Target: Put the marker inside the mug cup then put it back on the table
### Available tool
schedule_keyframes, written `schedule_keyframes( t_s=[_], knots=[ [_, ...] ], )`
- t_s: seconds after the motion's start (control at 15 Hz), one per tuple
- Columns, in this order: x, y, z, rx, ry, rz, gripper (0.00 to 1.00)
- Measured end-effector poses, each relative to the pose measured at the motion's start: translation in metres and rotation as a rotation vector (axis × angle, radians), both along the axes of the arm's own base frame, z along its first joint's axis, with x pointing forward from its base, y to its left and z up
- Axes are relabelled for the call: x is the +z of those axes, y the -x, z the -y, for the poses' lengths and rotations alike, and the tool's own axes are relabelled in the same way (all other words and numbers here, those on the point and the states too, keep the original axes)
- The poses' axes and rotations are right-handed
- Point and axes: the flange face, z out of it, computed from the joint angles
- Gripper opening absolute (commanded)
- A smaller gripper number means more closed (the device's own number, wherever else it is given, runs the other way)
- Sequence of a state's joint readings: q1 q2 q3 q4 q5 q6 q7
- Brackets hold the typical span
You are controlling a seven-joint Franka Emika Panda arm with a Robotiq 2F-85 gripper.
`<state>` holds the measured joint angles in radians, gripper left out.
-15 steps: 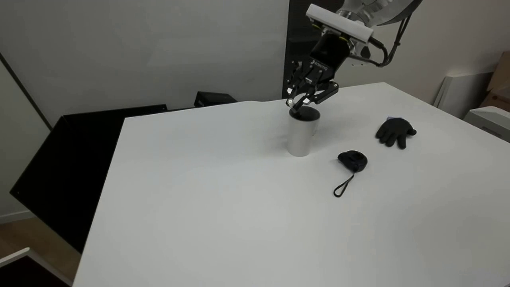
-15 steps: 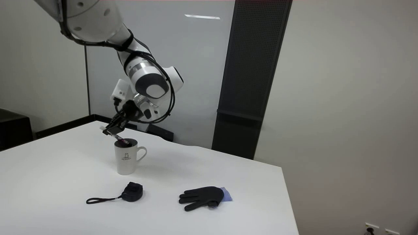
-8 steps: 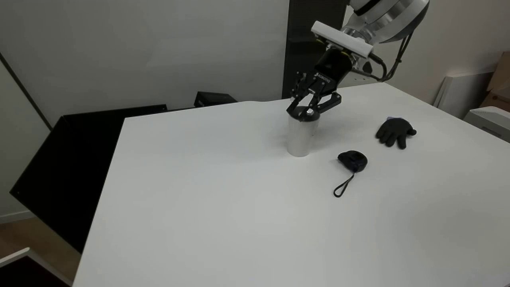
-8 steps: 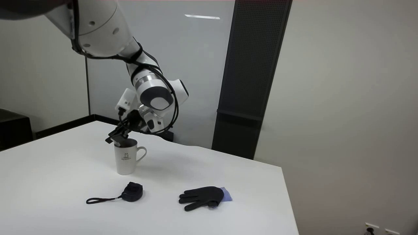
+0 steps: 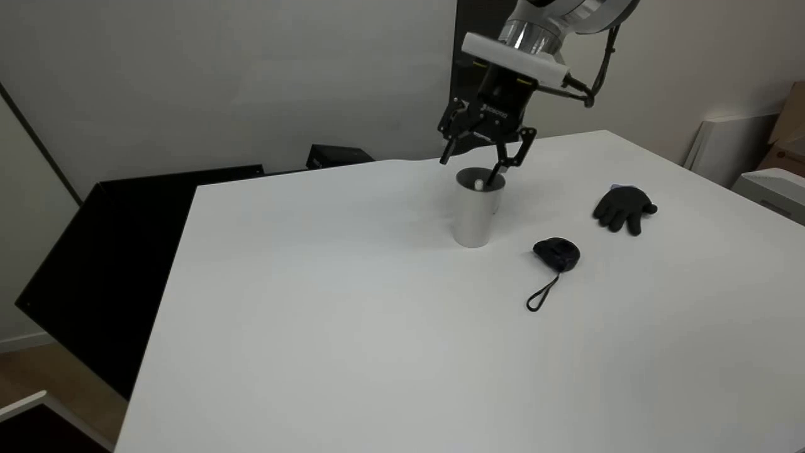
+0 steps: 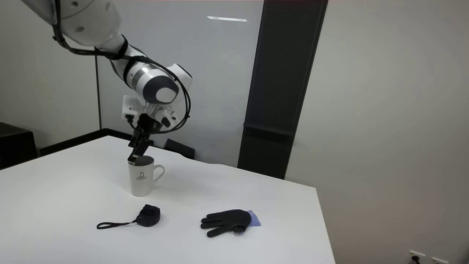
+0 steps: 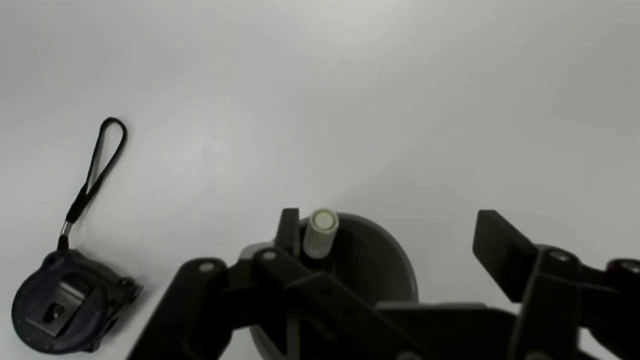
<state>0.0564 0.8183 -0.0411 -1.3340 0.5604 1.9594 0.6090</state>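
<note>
The mug cup (image 5: 473,220) stands upright on the white table (image 5: 327,302); its handle and a small print show in an exterior view (image 6: 141,183). Inside the mug is the marker (image 7: 321,236), its pale end sticking up at the mouth, also visible in an exterior view (image 5: 479,185); its lower part is hidden. My gripper (image 7: 388,220) is open wide at the mug's mouth. One of its fingers (image 7: 288,227) is right beside the marker, over the mug; whether they touch I cannot tell. The opposite finger (image 7: 500,255) hangs outside the rim.
A black tape measure (image 5: 557,254) with a cord loop lies on the table near the mug. Farther off rests a black glove (image 6: 227,222) on a bit of blue cloth. Black furniture (image 5: 94,270) borders the table in an exterior view.
My gripper came down to the mug shut on the marker, then opened and let it go inside. Since then the arm has risen a little and turned more upright.
</note>
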Motion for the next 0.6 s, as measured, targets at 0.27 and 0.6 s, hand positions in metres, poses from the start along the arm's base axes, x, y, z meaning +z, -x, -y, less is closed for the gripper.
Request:
schedule_keyframes(
  t_s=[0.27,0.6],
  knots=[
    [0.035,-0.004,-0.015,0.079,0.187,0.166,1.00],
    [0.051,0.010,-0.021,0.165,0.356,0.296,1.00]
  ],
)
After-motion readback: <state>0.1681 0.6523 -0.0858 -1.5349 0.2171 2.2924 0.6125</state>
